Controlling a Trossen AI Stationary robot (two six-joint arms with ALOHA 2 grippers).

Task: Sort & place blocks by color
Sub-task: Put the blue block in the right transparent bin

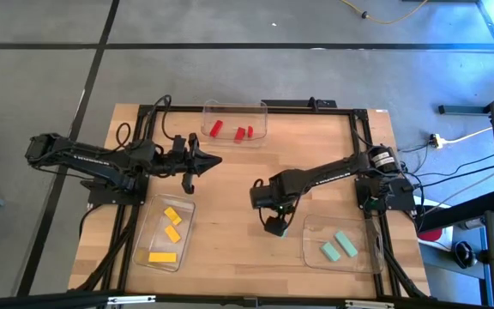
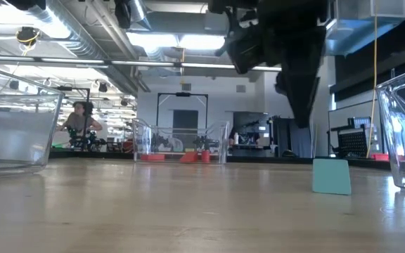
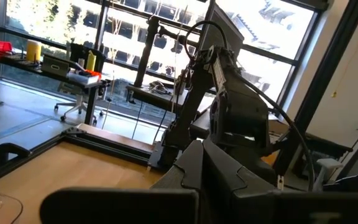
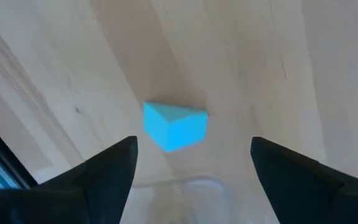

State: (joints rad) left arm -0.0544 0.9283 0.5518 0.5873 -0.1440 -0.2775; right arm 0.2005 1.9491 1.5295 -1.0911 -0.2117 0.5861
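Observation:
A mint-green block (image 4: 174, 126) lies flat on the bare wood, just left of the right-hand tray (image 1: 363, 257). My right gripper (image 4: 191, 163) hangs open above it, pointing down, with one finger on either side and both clear of it. The low view shows the block (image 2: 331, 176) resting on the table with the gripper (image 2: 297, 105) well above it. My left gripper (image 1: 215, 160) is shut and holds nothing. It waits above the table left of centre, near the far tray.
The clear far tray (image 1: 264, 112) holds three red blocks (image 1: 233, 131). The near left tray (image 1: 144, 249) holds three yellow blocks (image 1: 171, 225). The near right tray holds two mint-green blocks (image 1: 338, 246). Bare wood lies between the trays. A black frame (image 1: 358, 146) borders the table.

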